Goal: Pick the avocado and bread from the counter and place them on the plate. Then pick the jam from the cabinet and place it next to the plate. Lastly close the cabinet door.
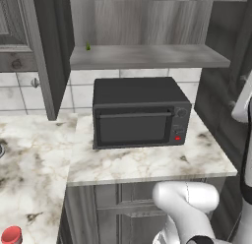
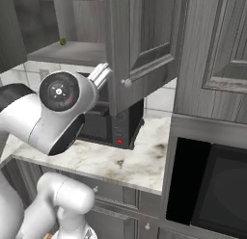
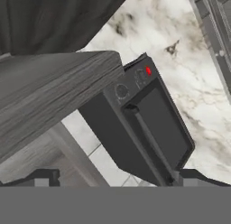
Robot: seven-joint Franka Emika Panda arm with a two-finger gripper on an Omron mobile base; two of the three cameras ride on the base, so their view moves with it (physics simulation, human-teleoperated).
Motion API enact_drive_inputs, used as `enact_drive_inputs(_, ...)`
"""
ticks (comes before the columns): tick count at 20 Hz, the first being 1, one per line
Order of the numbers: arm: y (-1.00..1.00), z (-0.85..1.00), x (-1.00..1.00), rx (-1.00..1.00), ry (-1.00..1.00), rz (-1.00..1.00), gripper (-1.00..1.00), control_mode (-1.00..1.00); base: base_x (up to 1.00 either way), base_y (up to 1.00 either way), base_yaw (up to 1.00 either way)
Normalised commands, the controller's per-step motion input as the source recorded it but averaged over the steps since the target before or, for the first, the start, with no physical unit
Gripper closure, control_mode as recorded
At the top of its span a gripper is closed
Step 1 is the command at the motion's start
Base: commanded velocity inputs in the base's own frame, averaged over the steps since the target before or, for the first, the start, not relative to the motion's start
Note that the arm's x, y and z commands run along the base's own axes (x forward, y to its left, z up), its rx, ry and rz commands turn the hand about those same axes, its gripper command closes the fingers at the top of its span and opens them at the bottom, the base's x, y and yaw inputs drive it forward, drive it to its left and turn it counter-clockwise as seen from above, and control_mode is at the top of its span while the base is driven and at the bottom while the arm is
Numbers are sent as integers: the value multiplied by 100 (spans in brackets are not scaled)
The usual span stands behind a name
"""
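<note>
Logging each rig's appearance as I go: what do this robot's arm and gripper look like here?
The arm is glossy white with rounded, tube-like links and dark grey to black bands at the joints. One joint ends in a round black cap with a pale ring and white centre dot. The gripper shows two small dark, blocky fingertips. No cables or lettering are visible.

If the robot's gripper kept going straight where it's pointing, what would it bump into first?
Probably the black microwave: the open gripper looks straight at its front in the hand view. The grey cabinet shelf sits close beside that line, and depth is hard to judge.
</note>
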Motion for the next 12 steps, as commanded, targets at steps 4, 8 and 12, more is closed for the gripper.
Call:
enact_drive_inputs(4,-3,-23,94,9,4,3,-100,-100,0,0,0)
enact_drive_inputs(8,-4,-27,100,9,19,0,-100,-100,0,0,0)
enact_drive_inputs(12,0,-24,100,7,28,0,-100,-100,0,0,0)
